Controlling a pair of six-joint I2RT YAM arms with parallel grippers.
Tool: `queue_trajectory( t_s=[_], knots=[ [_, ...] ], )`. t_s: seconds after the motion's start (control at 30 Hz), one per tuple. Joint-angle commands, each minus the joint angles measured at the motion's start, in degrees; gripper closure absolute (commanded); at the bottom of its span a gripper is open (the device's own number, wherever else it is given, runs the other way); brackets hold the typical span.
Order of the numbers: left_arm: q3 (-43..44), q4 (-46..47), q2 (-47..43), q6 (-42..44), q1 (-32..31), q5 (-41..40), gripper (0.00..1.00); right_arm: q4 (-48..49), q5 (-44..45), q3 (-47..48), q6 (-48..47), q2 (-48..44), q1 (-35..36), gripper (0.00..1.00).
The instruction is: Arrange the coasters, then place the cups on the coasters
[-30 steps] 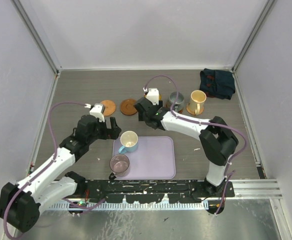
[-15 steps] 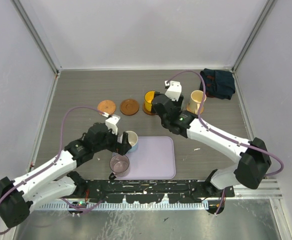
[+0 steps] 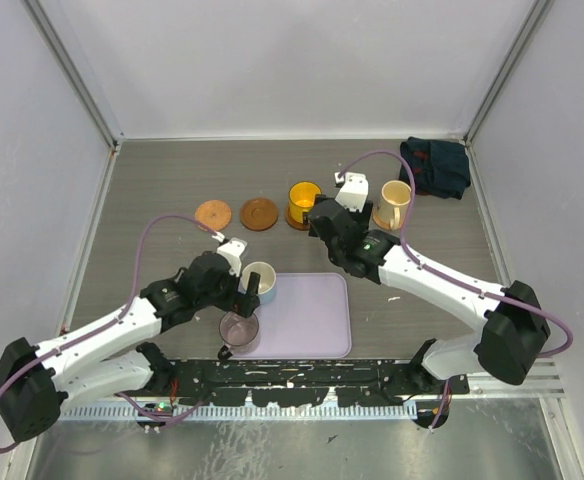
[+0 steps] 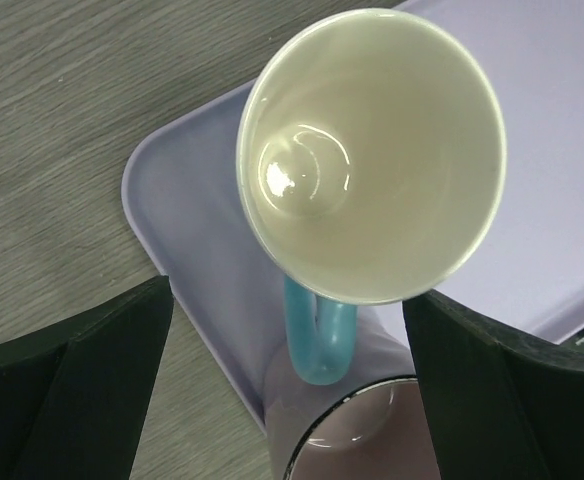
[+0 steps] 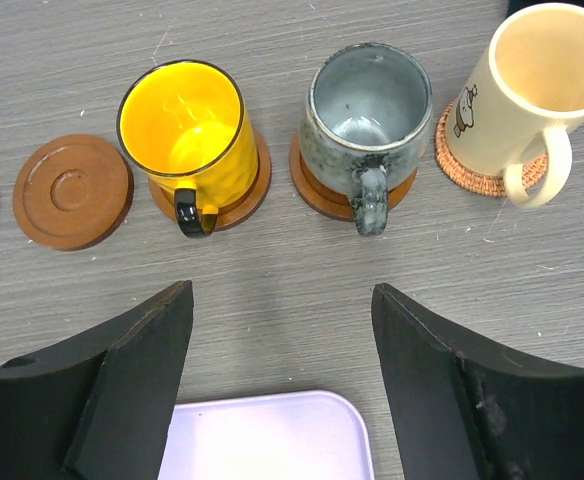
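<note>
Right wrist view gives me what the top external view hides: the grey-green glazed mug (image 5: 367, 100), on a round brown wooden coaster (image 5: 307, 185) straight ahead of my right end effector (image 5: 282, 300). From above, my own arm covers it. Ahead-left stands the glossy yellow mug (image 5: 182, 125) on a second wooden coaster (image 5: 257, 180). Ahead-right is the cream mug (image 5: 532, 80) on a woven coaster (image 5: 457, 165), and further left lies a bare ringed wooden coaster (image 5: 72, 190). That end effector is spread, holding nothing, above the grey wood-grain table (image 5: 292, 260).

Left wrist view shows my left end effector (image 4: 287, 300) spread wide either side of the white mug with light blue handle (image 4: 372, 160), not touching it. The mug is on the lavender plastic tray (image 4: 562, 200), and the translucent purple cup (image 4: 352, 440) is just nearer me. A second ago this end effector hung nearer the bare coasters, and my right one covered the yellow mug.
</note>
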Motion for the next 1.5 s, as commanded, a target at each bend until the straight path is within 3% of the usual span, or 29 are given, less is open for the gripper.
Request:
queue_trajectory(
  t_s=[0.0, 0.17, 0.33, 0.5, 0.7, 0.83, 1.07, 1.3, 1.47],
  knots=[
    [1.9, 1.0, 1.9, 0.1, -0.3, -2.7, 0.02, 1.6, 0.2, -0.2, 1.5, -1.8, -0.2, 0.24],
    [2.2, 1.1, 3.1, -0.1, -0.3, -2.9, 0.11, 1.6, -0.7, -0.4, 1.7, -1.6, -0.2, 0.23],
    [2.0, 2.4, 3.1, -0.3, -0.3, -1.3, 0.37, 2.3, -1.6, -0.9, 1.8, -1.3, -0.2, 0.23],
    [2.1, 3.2, 3.8, -0.2, -0.3, 0.1, 0.42, 2.8, -2.6, -0.8, 1.9, -0.5, -0.2, 0.23],
    [1.9, 3.9, 5.6, -0.3, -0.3, 3.0, 0.81, 3.5, -3.7, -0.7, 2.0, -0.2, -0.2, 0.23],
    [1.9, 4.0, 6.3, -0.6, -0.5, 3.6, 1.00, 3.6, -4.2, -1.1, 2.2, 0.0, -0.2, 0.23],
    [3.1, 4.5, 4.8, -0.7, -1.7, -0.3, 1.00, 4.1, -4.5, -2.3, 2.5, -0.2, -0.2, 0.23],
    [9.5, 5.7, 5.4, 0.6, -2.0, -13.5, 1.00, 6.1, -3.8, -5.1, 1.7, -2.9, -0.2, 0.24],
    [17.2, 5.7, 11.3, 1.3, -2.0, -21.0, 1.00, 6.4, -2.0, -7.3, 1.1, -5.7, -0.2, 0.25]
  ],
)
